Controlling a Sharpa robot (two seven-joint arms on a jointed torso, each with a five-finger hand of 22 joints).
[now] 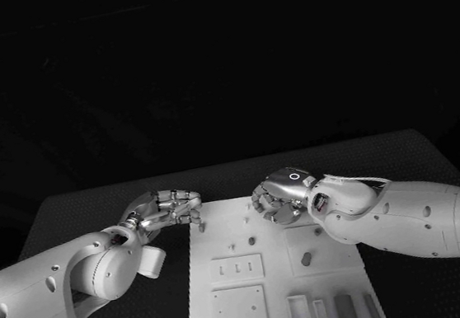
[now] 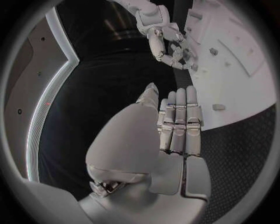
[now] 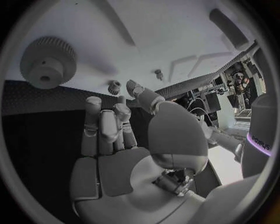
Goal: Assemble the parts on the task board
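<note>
The left hand [image 1: 165,211] sits at the far left edge of the white task board [image 1: 230,238], fingers bent and close together, holding nothing. On the board, a few small parts [image 1: 305,258] already stand in their holes, and more lie near the front. The right hand [image 1: 282,194] hovers over the board's far end, fingers loosely curled, empty. A gear [image 3: 48,62] lies nearby. I think much work is left.

Right wrist view, dark wordmark on violet-lit band of white arm segment [image 3: 261,140] at circle's rim, prob. "sharpa", letters partly cut off, head view, ring-shaped mark on back of right hand [image 1: 293,176], no other legible txt, nos. or labels on task board [image 1: 279,284]
</note>
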